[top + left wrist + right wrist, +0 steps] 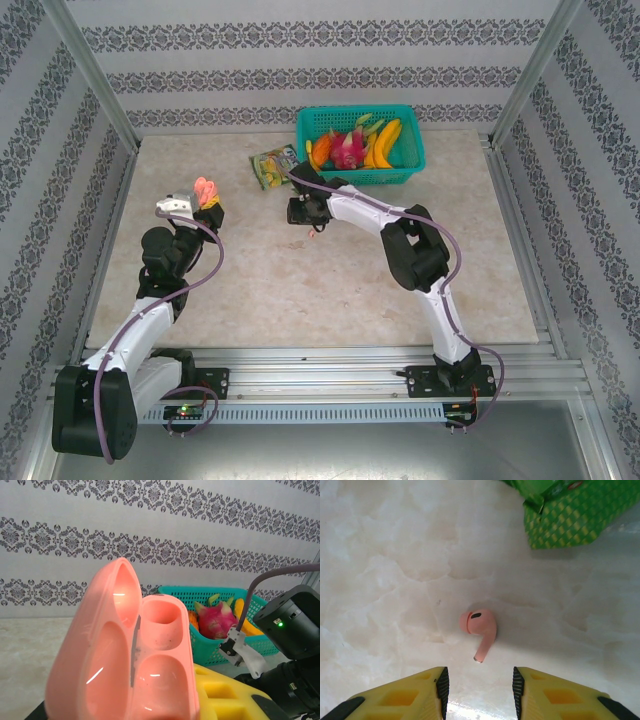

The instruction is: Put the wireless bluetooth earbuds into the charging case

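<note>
Top view: the left gripper [204, 200] clamped the open pink charging case [207, 188] near the table's [300, 290] left edge. Left wrist: the case's lid stood raised. Right wrist: the right gripper [478, 690], jaws partly apart and empty, hung just short of a pink earbud [480, 629] lying near the table's middle.

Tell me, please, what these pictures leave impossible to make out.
- Left wrist view: the pink charging case, cut off at the bottom edge, hides part of the basket.
- Right wrist view: the top edge cuts off the snack packet.
- Top view: the snack packet's print is too small.
</note>
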Controlling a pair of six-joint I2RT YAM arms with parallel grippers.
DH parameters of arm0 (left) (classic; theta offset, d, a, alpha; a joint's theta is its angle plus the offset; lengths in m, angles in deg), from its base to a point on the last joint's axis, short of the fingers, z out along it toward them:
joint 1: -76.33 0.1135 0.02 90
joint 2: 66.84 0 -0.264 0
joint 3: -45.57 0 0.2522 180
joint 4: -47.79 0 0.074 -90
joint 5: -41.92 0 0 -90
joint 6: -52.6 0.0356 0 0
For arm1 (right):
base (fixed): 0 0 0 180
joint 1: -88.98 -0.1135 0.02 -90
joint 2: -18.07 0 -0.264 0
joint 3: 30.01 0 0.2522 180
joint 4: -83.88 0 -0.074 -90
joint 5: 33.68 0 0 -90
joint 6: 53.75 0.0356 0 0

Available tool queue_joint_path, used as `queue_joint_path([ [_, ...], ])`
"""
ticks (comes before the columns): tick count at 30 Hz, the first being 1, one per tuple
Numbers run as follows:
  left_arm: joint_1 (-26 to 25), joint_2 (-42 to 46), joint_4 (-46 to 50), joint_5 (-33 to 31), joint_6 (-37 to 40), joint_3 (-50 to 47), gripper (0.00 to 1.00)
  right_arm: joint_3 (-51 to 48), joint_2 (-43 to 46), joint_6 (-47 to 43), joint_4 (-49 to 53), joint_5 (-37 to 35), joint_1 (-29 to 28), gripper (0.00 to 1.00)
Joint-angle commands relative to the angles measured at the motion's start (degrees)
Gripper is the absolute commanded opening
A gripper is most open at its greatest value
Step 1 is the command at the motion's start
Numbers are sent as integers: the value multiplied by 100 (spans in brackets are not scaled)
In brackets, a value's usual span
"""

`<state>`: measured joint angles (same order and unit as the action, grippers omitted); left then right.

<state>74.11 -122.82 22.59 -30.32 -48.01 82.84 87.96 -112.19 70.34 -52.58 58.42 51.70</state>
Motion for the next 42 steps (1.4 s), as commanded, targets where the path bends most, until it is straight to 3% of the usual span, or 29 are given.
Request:
queue_joint_path([
  [1,59,106,11,36,-55,119,0,107,-179,-60,81,105,-51,42],
  [12,57,84,-15,27,-68,108,0,-519,54,1,63,38,71,40],
  [32,57,-52,-156,50,-106,145,0,-2846,1588,867,-581,560,-151,40],
  [42,58,-78,-128,46,-73,184,0,-3392,2666,1092,-525,29,-363,44],
])
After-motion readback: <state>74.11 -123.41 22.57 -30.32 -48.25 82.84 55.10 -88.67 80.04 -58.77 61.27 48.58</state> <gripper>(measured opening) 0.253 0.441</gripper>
